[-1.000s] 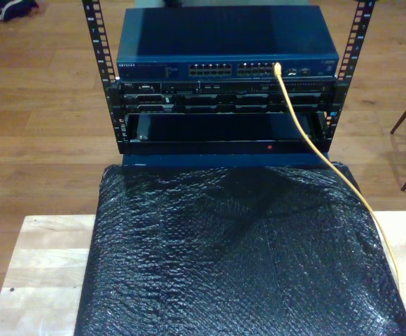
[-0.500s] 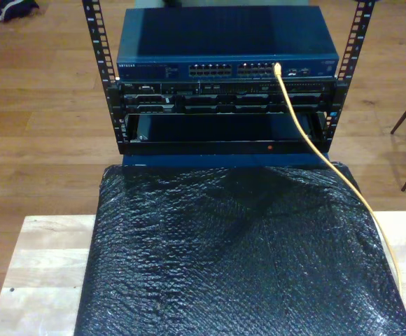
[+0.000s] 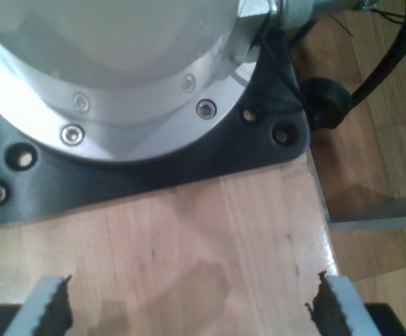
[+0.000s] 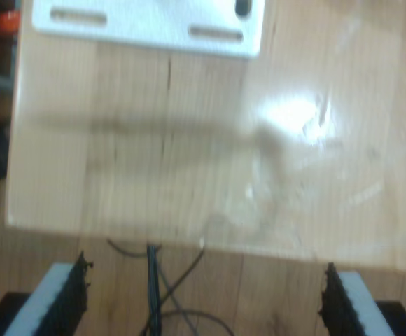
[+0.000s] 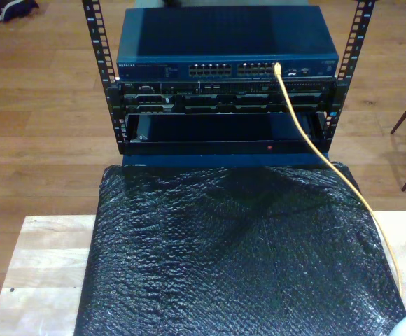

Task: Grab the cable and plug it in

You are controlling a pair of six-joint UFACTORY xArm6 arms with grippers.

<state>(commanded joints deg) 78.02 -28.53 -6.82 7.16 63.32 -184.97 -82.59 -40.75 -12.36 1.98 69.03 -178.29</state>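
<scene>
Yellow cable (image 5: 305, 133) plugged in as before, pale blur now at exterior view's lower-right corner

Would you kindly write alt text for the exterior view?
A yellow cable is plugged into a port on the blue network switch atop a rack and trails toward the view's lower right across black bubble wrap covering a wooden table.

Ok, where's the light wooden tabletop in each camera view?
Exterior view: the tabletop shows pale at the exterior view's lower left and lower right, beside the black plastic sheet.
First wrist view: the tabletop lies between a black base plate and my first tool, which is open.
Second wrist view: the tabletop carries a white bracket.
Shared landmark: the darker wood floor.
</scene>
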